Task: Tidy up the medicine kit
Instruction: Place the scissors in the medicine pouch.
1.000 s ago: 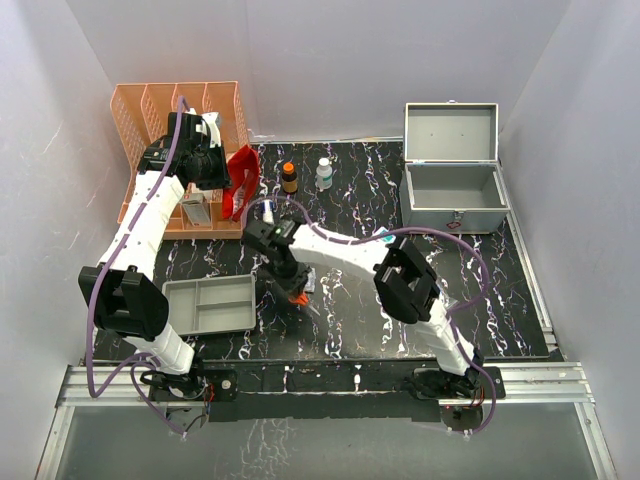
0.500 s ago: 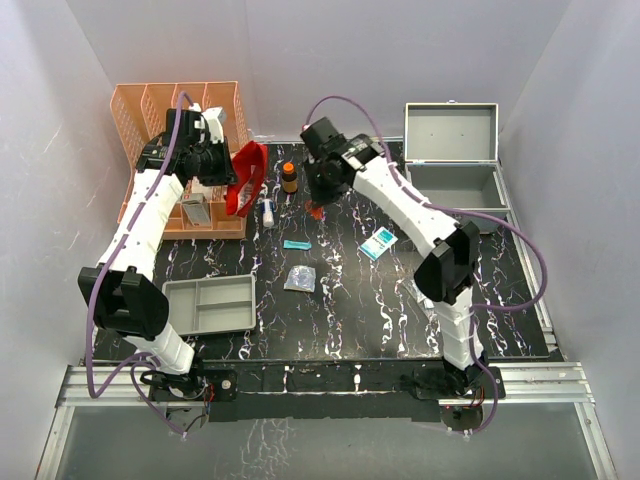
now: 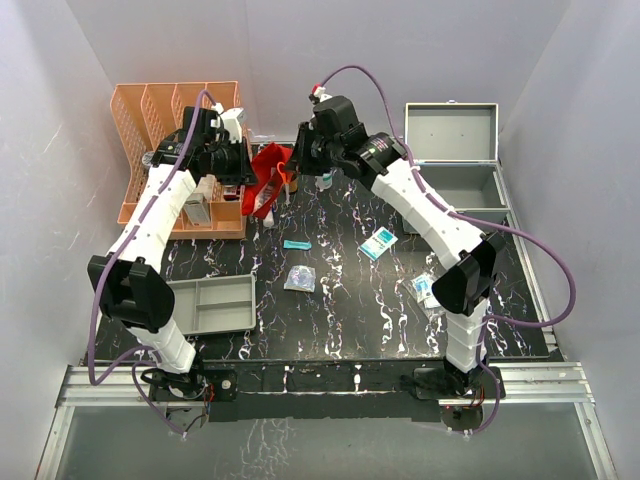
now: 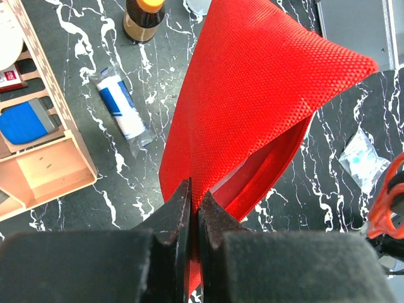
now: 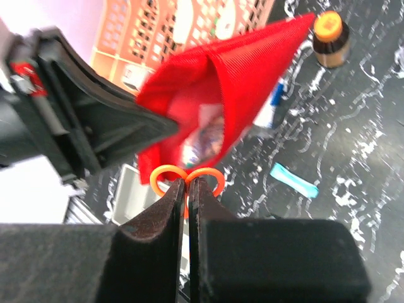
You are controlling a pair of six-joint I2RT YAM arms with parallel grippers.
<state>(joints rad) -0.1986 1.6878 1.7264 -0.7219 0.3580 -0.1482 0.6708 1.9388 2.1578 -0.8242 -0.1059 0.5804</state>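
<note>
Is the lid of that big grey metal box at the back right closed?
No, the medicine kit has its hinged lid standing upright behind it, so the top external view looks straight down into the open box.

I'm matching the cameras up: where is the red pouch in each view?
Top: pouch upper left of centre, beside the rack.
Left wrist: pouch fills the middle, pinched by the left hand.
Right wrist: pouch upper centre, above the scissors in the right hand.
Landmark: orange rack, left edge at left wrist, top at right wrist.
</note>
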